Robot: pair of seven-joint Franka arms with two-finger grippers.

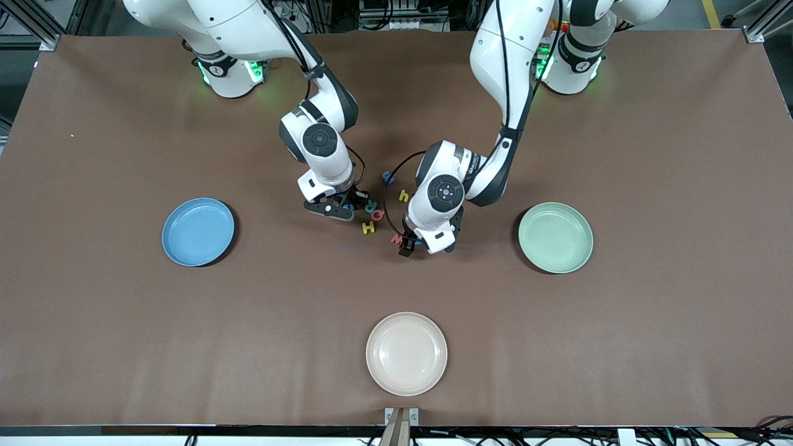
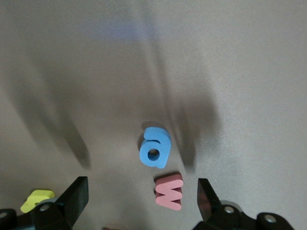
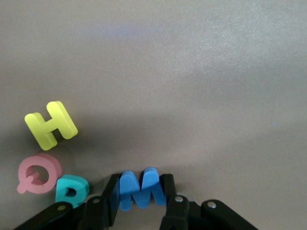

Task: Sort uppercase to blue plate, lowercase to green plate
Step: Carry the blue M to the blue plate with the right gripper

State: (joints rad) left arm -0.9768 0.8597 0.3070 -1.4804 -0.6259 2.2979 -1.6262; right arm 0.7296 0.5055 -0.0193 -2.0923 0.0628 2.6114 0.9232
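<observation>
My right gripper [image 3: 141, 186] is shut on the blue M [image 3: 141, 189], low over the table's middle [image 1: 351, 204]. Beside it lie the teal R [image 3: 71, 189], red Q [image 3: 38, 173] and yellow H [image 3: 51, 124]. My left gripper [image 2: 142, 188] hangs open over the red w [image 2: 169, 191], which lies between its fingers, with the blue a [image 2: 155, 147] just past it. The yellow h [image 1: 404, 196] and a blue letter [image 1: 388, 177] lie farther from the front camera. The blue plate [image 1: 198, 231] sits toward the right arm's end and the green plate [image 1: 556, 237] toward the left arm's end, both bare.
A cream-white plate [image 1: 406, 353] sits near the front edge, nearer the camera than the letters. The two hands work close together over the small letter cluster [image 1: 374, 217]. Brown cloth covers the table.
</observation>
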